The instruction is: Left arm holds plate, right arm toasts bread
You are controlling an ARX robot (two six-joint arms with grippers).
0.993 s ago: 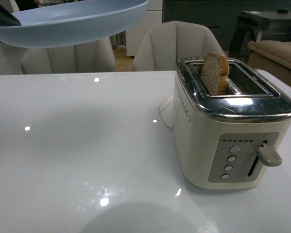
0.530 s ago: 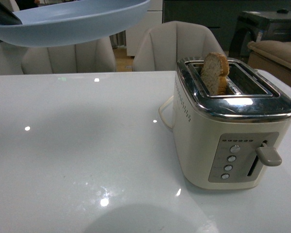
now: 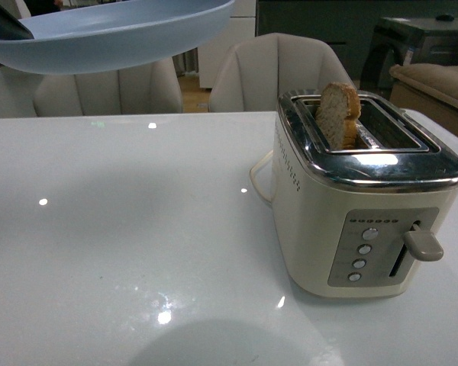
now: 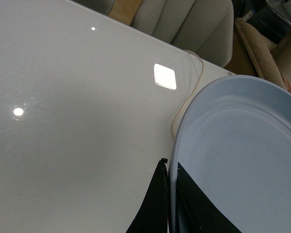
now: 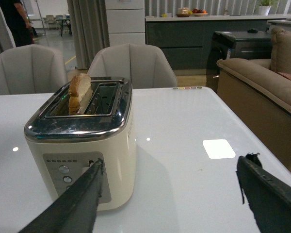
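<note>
Front view | plate (image 3: 114,34) aloft at 10 o'clock, tilted, rim pinched by left gripper (image 4: 169,167) | bread (image 3: 338,114) upright in toaster (image 3: 320,221) slot at 3 o'clock, top half proud | right gripper (image 5: 170,165) fingers spread wide, empty, short of toaster | risk: rim-only pinch lets plate sag; off-centre grab jams slice against slot edge

table (image 3: 137,229) left of toaster (image 3: 320,221): open | bread (image 3: 337,114) sticks up from 1 slot, other slot free | cord (image 3: 258,179) loops beside toaster | plate (image 3: 122,38) overhead far-left | 2 chairs (image 3: 267,72) behind far edge
</note>
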